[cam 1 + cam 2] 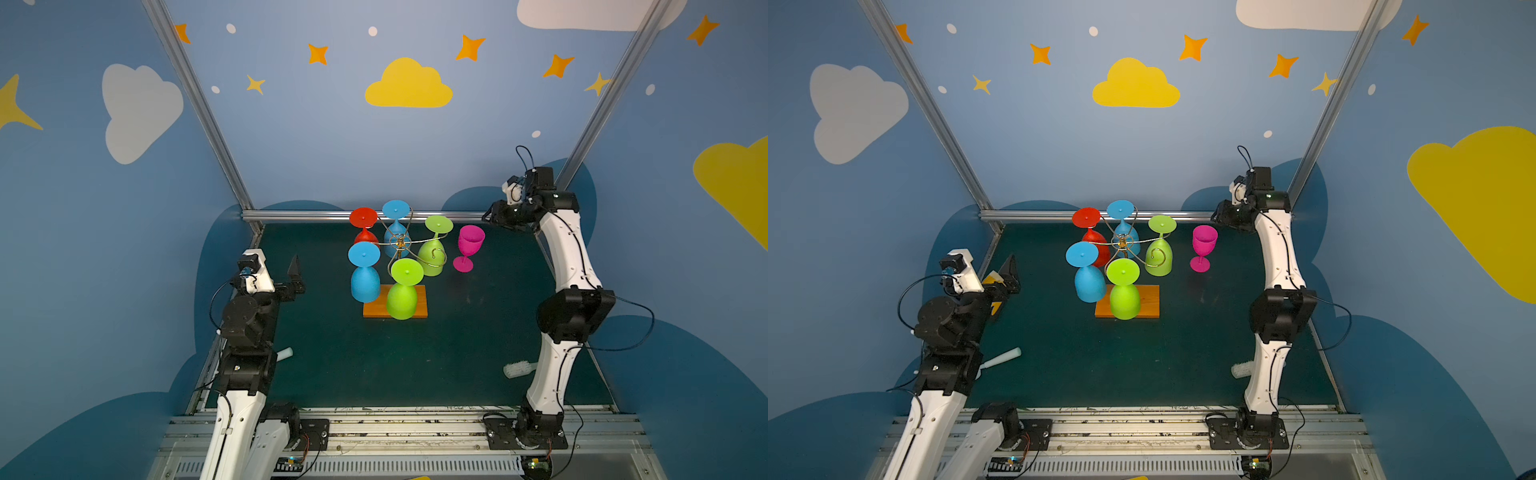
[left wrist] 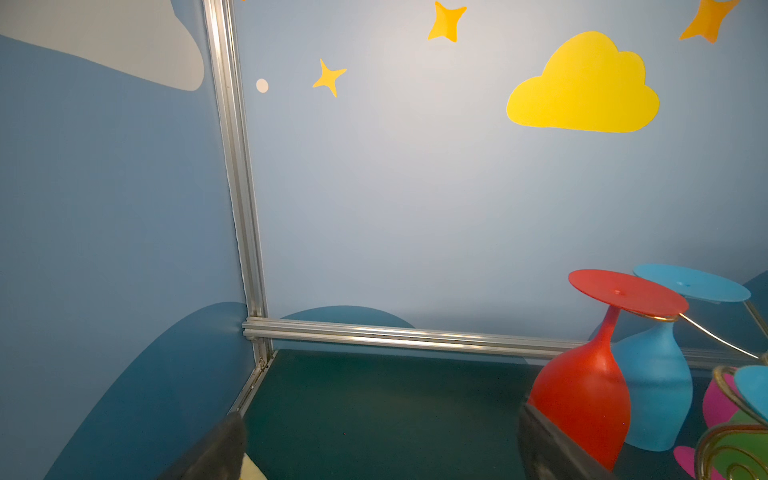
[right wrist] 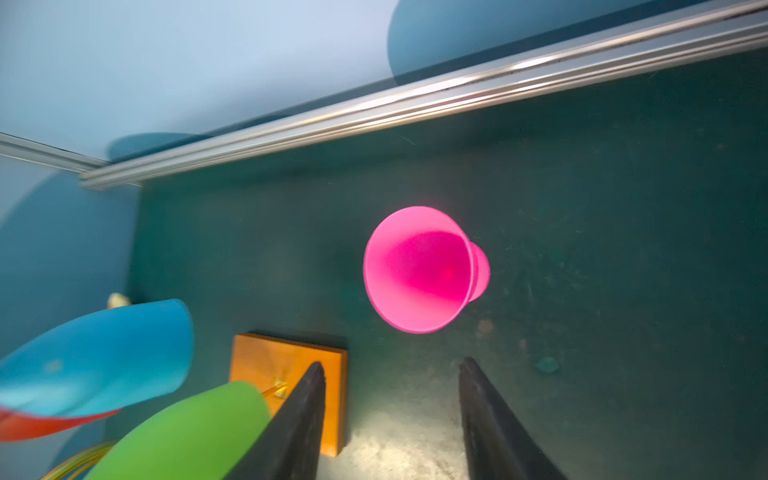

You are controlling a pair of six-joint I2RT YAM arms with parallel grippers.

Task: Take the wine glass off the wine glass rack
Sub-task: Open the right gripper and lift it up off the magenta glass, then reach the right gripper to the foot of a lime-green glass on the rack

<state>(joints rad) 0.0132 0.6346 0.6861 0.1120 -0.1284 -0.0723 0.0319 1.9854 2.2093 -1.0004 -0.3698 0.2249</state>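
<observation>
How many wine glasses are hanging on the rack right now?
5: red glass rear left, rear blue glass, right green glass, front-left blue glass, front green glass. The pink glass stands upright on the mat, off the rack. None seems hidden.

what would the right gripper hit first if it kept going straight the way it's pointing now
Probably the pink wine glass, standing upright on the green mat ahead of the open right gripper; nothing shows in between, though depth is unclear.

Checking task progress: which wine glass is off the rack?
The pink wine glass: it stands upright on the mat beside the wine glass rack; the other five glasses hang upside down.
</observation>
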